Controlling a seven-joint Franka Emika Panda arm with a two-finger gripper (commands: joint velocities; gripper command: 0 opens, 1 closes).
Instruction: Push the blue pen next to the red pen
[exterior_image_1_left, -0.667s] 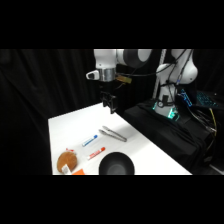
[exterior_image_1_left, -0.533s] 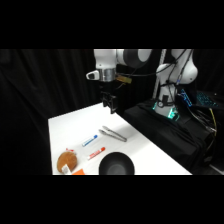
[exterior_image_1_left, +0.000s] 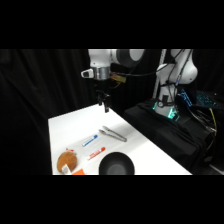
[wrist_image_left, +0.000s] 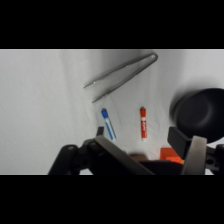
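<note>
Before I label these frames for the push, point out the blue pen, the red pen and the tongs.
blue pen (wrist_image_left: 108, 123): wrist view, middle of its barrel.
red pen (wrist_image_left: 143, 123): wrist view, middle of its barrel.
tongs (exterior_image_1_left: 114, 134): side view, midway along the two metal arms.

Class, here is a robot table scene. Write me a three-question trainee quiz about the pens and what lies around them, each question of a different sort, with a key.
1. True or false: the blue pen touches the red pen.
2. Which lies nearest the blue pen in the side view? A the tongs B the black bowl C the brown object
3. Fill in: the pincer hangs ____ the table, touching no pen.

Key: 1 false, a gap separates them. 2 A. 3 above.
</note>
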